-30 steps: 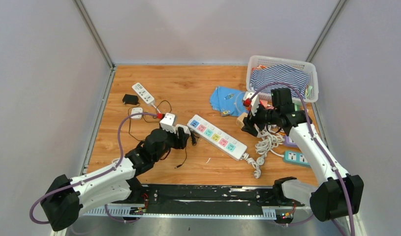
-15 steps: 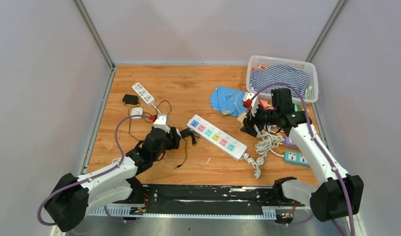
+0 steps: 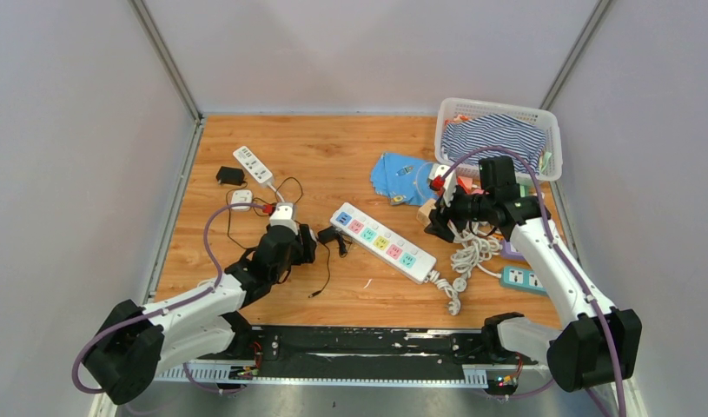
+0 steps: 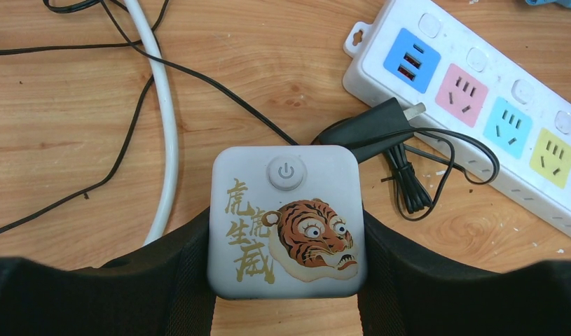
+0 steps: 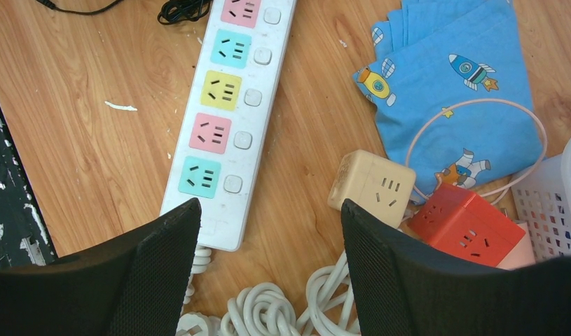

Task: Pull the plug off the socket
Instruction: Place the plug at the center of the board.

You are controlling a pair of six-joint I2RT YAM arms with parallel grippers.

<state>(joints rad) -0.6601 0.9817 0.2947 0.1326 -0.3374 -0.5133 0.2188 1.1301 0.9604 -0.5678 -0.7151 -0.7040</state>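
The left gripper [image 4: 286, 260] clamps the tiger socket [image 4: 286, 210]. The plug [image 4: 370, 126] lies free on the table [image 4: 72, 91], prongs bare, just beside the strip [image 4: 492, 105]. The right gripper [image 5: 268, 245] hangs wide and empty. Best to set the socket down flat, clear of the cord [image 4: 408, 183].

Bright, even light; soft shadows; sharp.
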